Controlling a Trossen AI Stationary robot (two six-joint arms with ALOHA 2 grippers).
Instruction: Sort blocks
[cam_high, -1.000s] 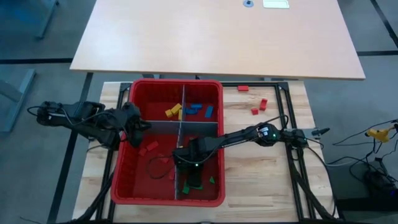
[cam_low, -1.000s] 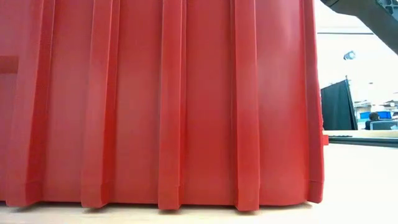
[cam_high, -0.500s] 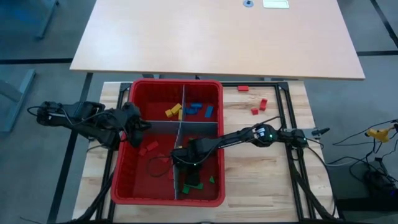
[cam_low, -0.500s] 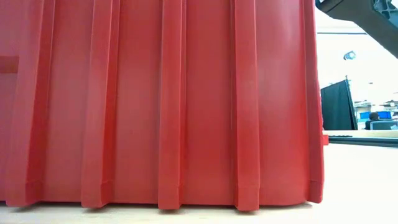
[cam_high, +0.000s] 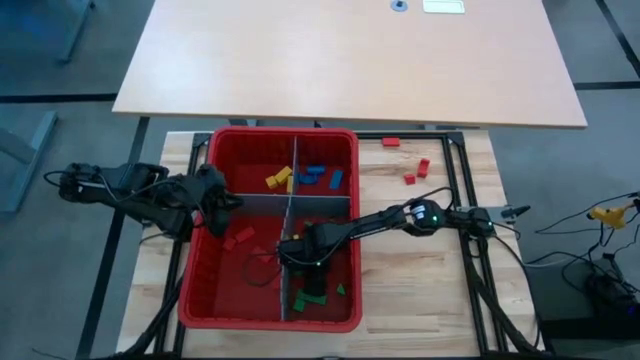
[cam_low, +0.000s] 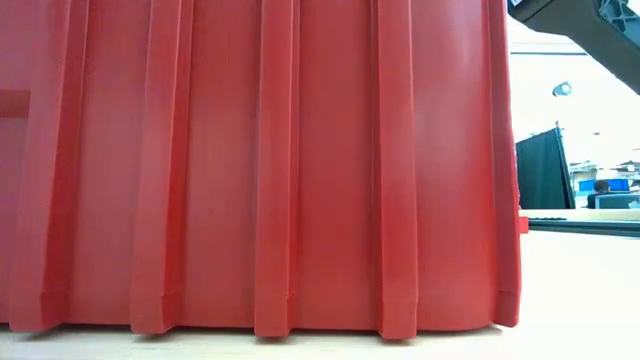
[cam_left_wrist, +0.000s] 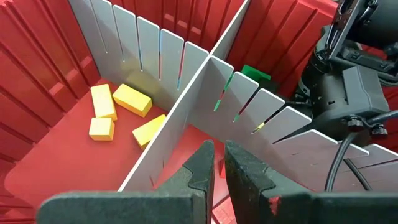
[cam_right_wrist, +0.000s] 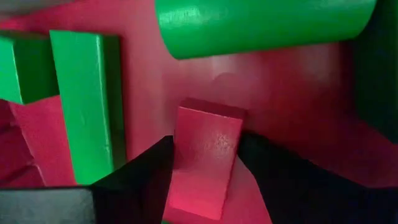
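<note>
1. The right gripper (cam_right_wrist: 205, 163) reaches down into the near right compartment of the big red plastic bin (cam_high: 200, 262), its fingers closed on a small red rectangular block (cam_right_wrist: 204, 155).
2. Glossy green blocks (cam_right_wrist: 87, 99) lie beside it.
3. The left gripper (cam_left_wrist: 216, 163), nearly closed and empty, hovers over the grey slotted dividers (cam_left_wrist: 186, 106), near four yellow blocks (cam_left_wrist: 132, 99).

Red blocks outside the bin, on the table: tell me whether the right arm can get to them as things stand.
Probably not at once: the right gripper is down inside the red bin, closed on a red block. The loose red blocks lie uncovered beside that arm.
</note>
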